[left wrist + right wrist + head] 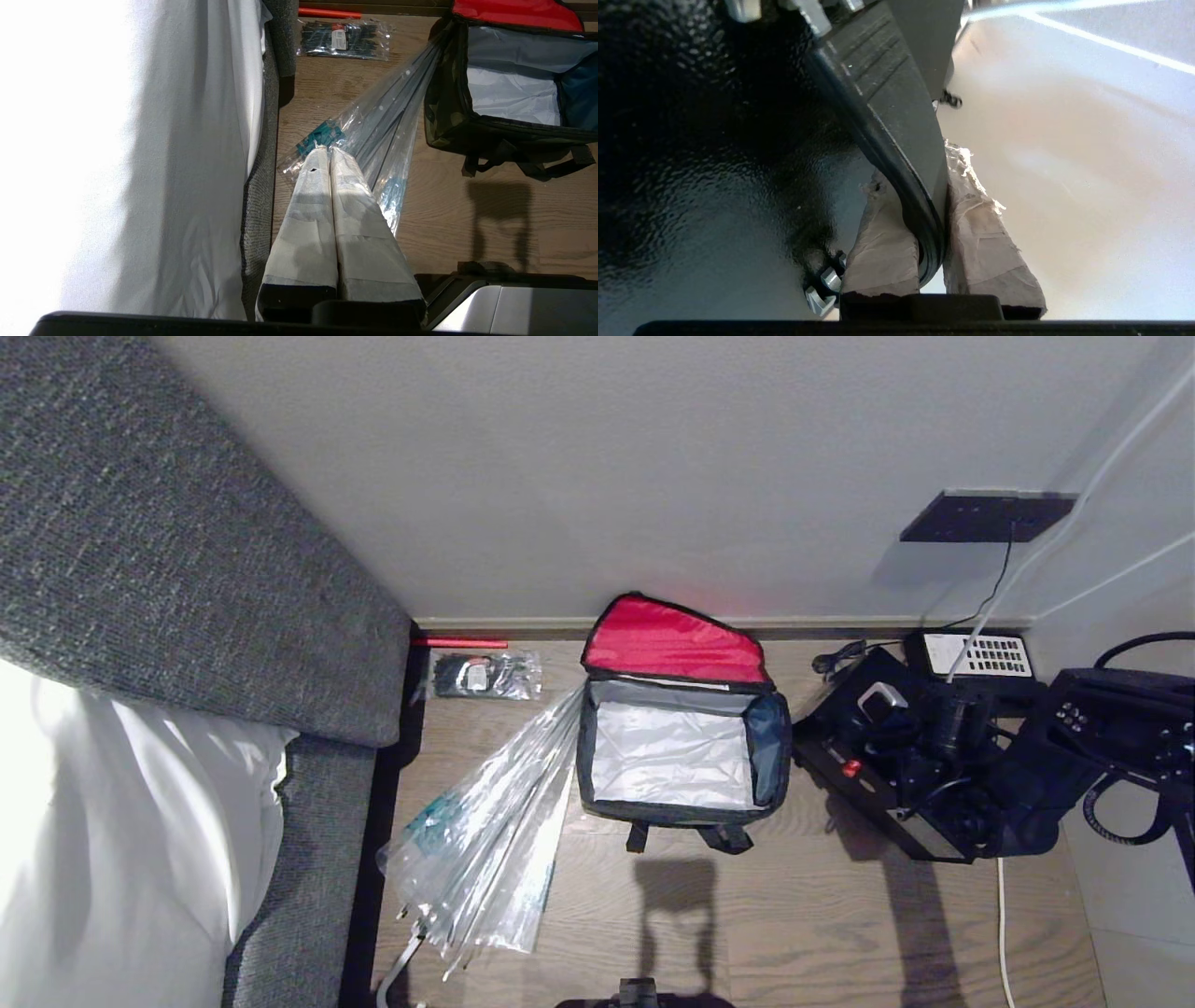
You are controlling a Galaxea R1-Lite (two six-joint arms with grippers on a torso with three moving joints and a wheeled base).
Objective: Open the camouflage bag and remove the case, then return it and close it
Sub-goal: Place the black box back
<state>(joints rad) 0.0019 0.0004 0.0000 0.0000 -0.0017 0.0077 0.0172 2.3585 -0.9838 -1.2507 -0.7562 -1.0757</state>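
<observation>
The camouflage bag (653, 814) stands open on the wooden floor by the wall. Its red-lined lid (672, 639) is tipped up and back, and its grey crinkled inside holds nothing. The bag's camouflage side also shows in the left wrist view (444, 107). The glossy black case (864, 793), with a small red latch (850, 768), is to the right of the bag, outside it. My right gripper (920, 177) is shut on the case's black handle (896, 140), beside the case body (714, 140). My left gripper (329, 150) is shut on nothing and hangs above the umbrella.
A clear plastic umbrella (495, 821) lies left of the bag, touching its corner. A packet of black ties (485, 674) and a red stick (459, 642) lie by the wall. A grey sofa (187, 569) with a white cover fills the left. A black-and-white telephone (976, 658) sits behind the case.
</observation>
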